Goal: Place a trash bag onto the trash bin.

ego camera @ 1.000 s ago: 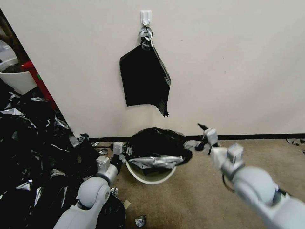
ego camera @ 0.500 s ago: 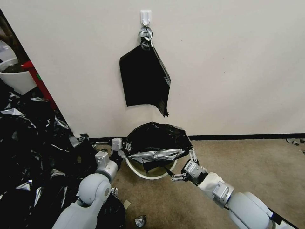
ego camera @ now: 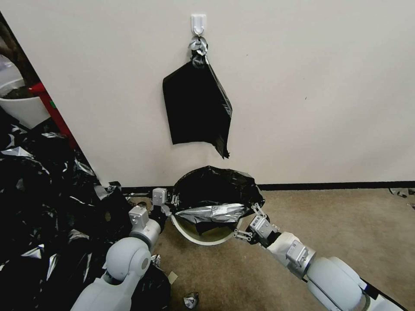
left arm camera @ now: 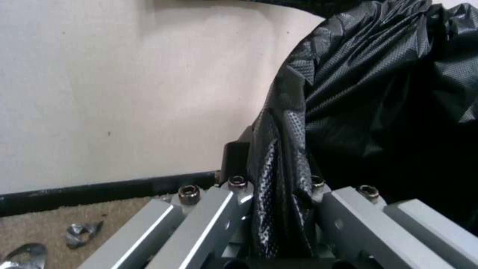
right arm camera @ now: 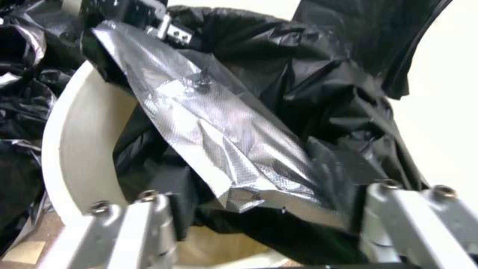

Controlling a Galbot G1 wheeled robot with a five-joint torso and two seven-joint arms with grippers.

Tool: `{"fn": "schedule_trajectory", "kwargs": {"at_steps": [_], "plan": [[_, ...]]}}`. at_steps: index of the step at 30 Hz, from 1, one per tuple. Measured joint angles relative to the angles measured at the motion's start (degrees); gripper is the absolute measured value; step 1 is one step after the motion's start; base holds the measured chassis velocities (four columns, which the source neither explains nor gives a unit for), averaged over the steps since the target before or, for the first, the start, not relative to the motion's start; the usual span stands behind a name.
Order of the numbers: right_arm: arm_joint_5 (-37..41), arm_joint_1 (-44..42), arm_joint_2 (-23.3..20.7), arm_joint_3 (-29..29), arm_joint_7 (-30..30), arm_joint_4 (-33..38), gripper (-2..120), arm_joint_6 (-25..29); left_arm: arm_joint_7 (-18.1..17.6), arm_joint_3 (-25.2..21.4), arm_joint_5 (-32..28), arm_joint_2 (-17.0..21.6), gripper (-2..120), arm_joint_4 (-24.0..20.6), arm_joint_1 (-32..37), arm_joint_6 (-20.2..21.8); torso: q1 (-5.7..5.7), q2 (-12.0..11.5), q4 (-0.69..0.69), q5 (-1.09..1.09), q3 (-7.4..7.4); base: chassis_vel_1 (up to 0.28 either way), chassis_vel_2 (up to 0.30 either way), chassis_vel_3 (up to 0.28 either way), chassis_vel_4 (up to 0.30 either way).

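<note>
The cream-white trash bin [ego camera: 196, 240] stands on the carpet against the wall. The black trash bag [ego camera: 215, 186] is draped over its far half, and a silvery fold [ego camera: 212, 212] sags across the mouth. At the bin's left rim, my left gripper [ego camera: 168, 206] is shut on the bag's edge. The left wrist view shows the trash bag [left arm camera: 373, 93] pinched between that left gripper's [left arm camera: 279, 224] fingers. My right gripper [ego camera: 249, 222] is partly open at the bin's near-right rim. In the right wrist view the trash bag [right arm camera: 234, 149] and the bin's rim [right arm camera: 80, 149] lie before the right gripper [right arm camera: 269, 213].
A flat black bundle of bags [ego camera: 196, 108] hangs from a wall hook above the bin. A large heap of black plastic scraps [ego camera: 43, 194] fills the left side, with a white plant pot [ego camera: 23, 110] behind it. Small scraps [ego camera: 190, 300] lie on the carpet. Bare carpet extends to the right.
My right arm swung down from beside the bin's right to its near-right rim and its open gripper began to close there. The bag now stands higher and wider.
</note>
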Motion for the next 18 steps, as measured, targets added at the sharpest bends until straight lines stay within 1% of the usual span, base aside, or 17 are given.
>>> {"fn": "schedule_trajectory", "kwargs": {"at_steps": [1,2,3,4,6,7,10,11,12,14,15,17,18], "plan": [[0.0,-0.1,0.0,-0.1,-0.1,-0.3,49,0.3,0.0,0.0,0.0,0.0,5,-0.1,0.0,0.0,0.0,0.0,0.0,0.0,0.0,0.0,0.0,0.0,0.0],[0.0,-0.6,0.2,-0.2,-2.1,-1.4,34,4.5,-0.1,-0.2,-0.1,0.1,5,-0.4,0.0,0.0,0.0,0.0,0.0,0.0,0.0,0.0,0.0,0.0,0.0],[0.2,-0.9,0.3,-0.2,-3.6,-2.0,29,6.7,-0.3,-0.3,-0.3,0.1,5,-0.5,0.0,0.0,0.0,0.0,0.0,0.0,0.0,0.0,0.0,0.0,0.0],[0.2,-0.9,0.3,-0.2,-3.6,-2.0,29,6.7,-0.3,-0.3,-0.3,0.1,5,-0.5,0.0,0.0,0.0,0.0,0.0,0.0,0.0,0.0,0.0,0.0,0.0],[1.1,-1.5,0.8,-0.3,-7.2,-3.8,19,12.7,-0.9,-0.5,-1.0,0.1,5,-0.8,0.0,0.1,0.0,0.0,0.0,0.0,0.0,0.0,0.0,0.0,0.0],[1.1,-1.5,0.8,-0.3,-7.2,-3.8,19,12.7,-0.9,-0.5,-1.0,0.1,5,-0.8,0.0,0.1,0.0,0.0,0.0,0.0,0.0,0.0,0.0,0.0,0.0],[3.3,-2.3,1.4,0.1,-13.5,-7.2,4,19.7,-1.5,-0.8,-2.4,0.2,5,-1.4,-0.1,0.4,0.0,0.0,0.0,0.0,0.0,0.0,0.0,0.0,0.0],[3.3,-2.3,1.4,0.1,-13.5,-7.2,4,19.7,-1.5,-0.8,-2.4,0.2,5,-1.4,-0.1,0.4,0.0,0.0,0.0,0.0,0.0,0.0,0.0,0.0,0.0],[4.2,-2.4,1.6,0.1,-15.4,-8.1,0,21.3,-1.6,-0.8,-2.7,0.3,5,-1.6,-0.1,0.5,0.0,0.0,0.0,0.0,0.0,0.0,0.0,0.0,0.0],[6.3,-2.3,2.4,0.0,-19.7,-9.9,0,24.1,-1.9,-0.9,-3.6,0.3,5,-2.3,0.0,1.0,0.0,0.0,0.0,0.0,0.0,0.0,0.0,0.0,0.0],[6.3,-2.3,2.4,0.0,-19.7,-9.9,0,24.1,-1.9,-0.9,-3.6,0.3,5,-2.3,0.0,1.0,0.0,0.0,0.0,0.0,0.0,0.0,0.0,0.0,0.0],[6.8,-1.8,3.8,-0.6,-23.0,-11.7,0,25.7,-2.1,-0.9,-5.1,0.3,5,-3.4,0.3,1.6,0.0,0.0,0.0,0.0,0.0,0.0,0.0,0.0,0.0],[6.8,-1.8,3.8,-0.6,-23.0,-11.7,0,25.7,-2.1,-0.9,-5.1,0.3,5,-3.4,0.3,1.6,0.0,0.0,0.0,0.0,0.0,0.0,0.0,0.0,0.0]]}}
